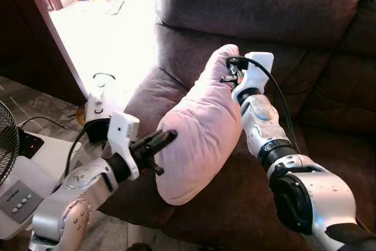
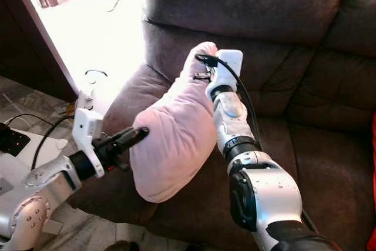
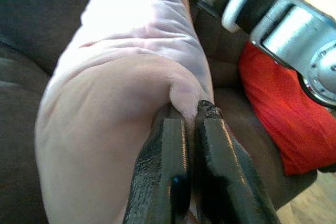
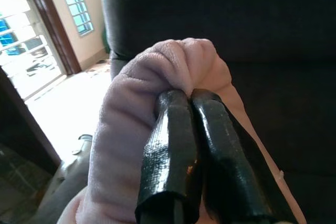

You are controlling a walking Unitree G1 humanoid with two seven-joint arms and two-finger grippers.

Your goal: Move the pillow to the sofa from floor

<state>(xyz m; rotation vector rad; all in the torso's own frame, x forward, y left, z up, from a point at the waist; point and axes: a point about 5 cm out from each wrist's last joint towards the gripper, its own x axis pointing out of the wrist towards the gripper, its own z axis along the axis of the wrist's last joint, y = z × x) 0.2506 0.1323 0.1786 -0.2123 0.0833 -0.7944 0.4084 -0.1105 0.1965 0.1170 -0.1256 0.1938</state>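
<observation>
Far left of the frame, a fan (image 1: 6,139) grille and a white appliance (image 1: 26,180) sit on the tiled floor (image 1: 35,101), with a bright doorway (image 1: 100,22) opening behind at upper left. Coming in from lower left, the left pincer (image 1: 167,136) is clenched on the near end of the pillow (image 1: 202,130); the wrist view shows a fold of pink fabric nipped between its fingers (image 3: 168,166). The pillow hangs in the centre, slanting up to the right, held over the sofa (image 1: 329,86) arm and the left part of the seat. Top centre, the right pincer (image 1: 226,77) is pinching the pillow's far end, fingers (image 4: 173,145) closed tight on bunched cloth. Behind it rises the sofa back; to the right the seat lies open and dark. At the far right edge, a sliver of red cushion (image 2: 373,168) rests on the seat.
</observation>
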